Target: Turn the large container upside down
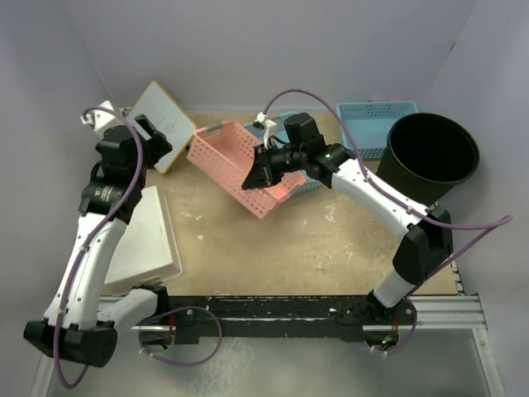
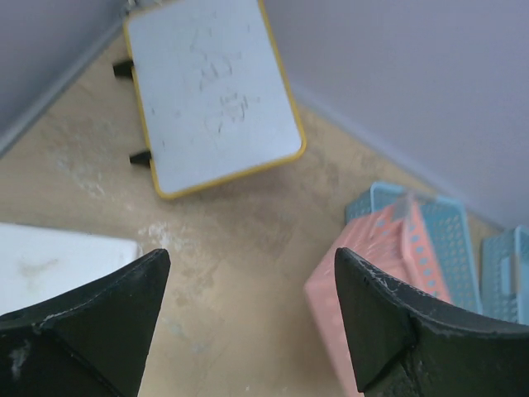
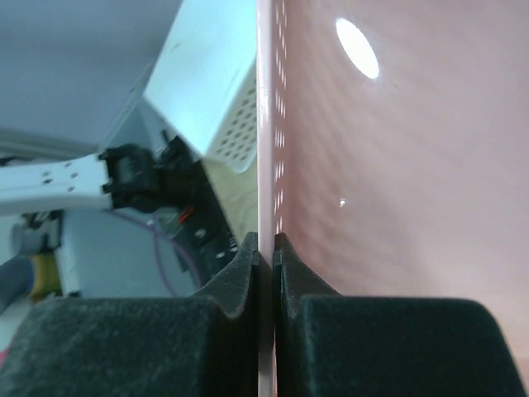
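A tall round black bin stands upright with its mouth up at the far right of the table. No gripper touches it. My right gripper (image 1: 254,175) is shut on the wall of the large container, a pink perforated basket (image 1: 235,164), and holds it tilted near the table's middle. In the right wrist view the fingers (image 3: 248,273) pinch the thin pink wall (image 3: 266,149). My left gripper (image 1: 157,139) is open and empty at the far left, above the table; the pink basket (image 2: 388,265) shows to its right.
A white board with a yellow rim (image 1: 164,124) leans at the back left. A white basket (image 1: 147,244) lies upside down at the left. Blue baskets (image 1: 374,124) sit at the back, between the pink basket and the black bin.
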Controlling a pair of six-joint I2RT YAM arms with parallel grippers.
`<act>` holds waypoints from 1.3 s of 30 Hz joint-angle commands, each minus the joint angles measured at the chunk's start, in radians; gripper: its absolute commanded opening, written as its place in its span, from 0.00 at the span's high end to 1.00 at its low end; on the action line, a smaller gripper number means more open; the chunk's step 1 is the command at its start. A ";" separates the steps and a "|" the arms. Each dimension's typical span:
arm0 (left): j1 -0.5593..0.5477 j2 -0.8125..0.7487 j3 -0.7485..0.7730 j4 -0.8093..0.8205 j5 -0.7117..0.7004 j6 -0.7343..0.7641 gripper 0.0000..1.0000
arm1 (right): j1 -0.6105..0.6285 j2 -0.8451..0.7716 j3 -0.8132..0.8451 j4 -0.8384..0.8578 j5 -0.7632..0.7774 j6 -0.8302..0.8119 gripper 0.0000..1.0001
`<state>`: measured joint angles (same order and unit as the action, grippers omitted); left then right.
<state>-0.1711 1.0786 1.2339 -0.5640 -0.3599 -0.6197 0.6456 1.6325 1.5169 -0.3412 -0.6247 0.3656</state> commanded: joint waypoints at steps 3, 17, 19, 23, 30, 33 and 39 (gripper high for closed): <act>0.005 -0.068 0.054 0.061 -0.171 -0.014 0.22 | 0.114 -0.035 -0.024 0.230 -0.251 0.108 1.00; 0.005 -0.064 0.046 0.045 -0.143 -0.004 0.22 | 0.161 0.052 -0.129 0.448 -0.377 0.407 1.00; 0.005 -0.060 0.045 0.043 -0.133 -0.001 0.22 | 0.155 0.052 -0.168 0.510 -0.386 0.461 1.00; 0.004 -0.047 0.042 0.037 -0.108 0.003 0.22 | 0.101 0.083 -0.207 0.516 -0.409 0.532 1.00; 0.005 -0.030 0.031 0.029 -0.088 -0.001 0.22 | -0.032 0.122 -0.317 0.558 -0.378 0.638 1.00; 0.004 -0.023 0.029 0.023 -0.083 -0.002 0.22 | -0.040 0.167 -0.223 0.184 -0.230 0.400 0.97; 0.004 -0.018 0.020 0.019 -0.073 -0.003 0.22 | -0.074 0.191 -0.236 0.124 -0.115 0.345 0.84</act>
<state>-0.1703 1.0641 1.2610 -0.5640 -0.4473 -0.6327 0.5934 1.7824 1.3262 -0.0765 -0.8928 0.7959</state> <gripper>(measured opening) 0.779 0.153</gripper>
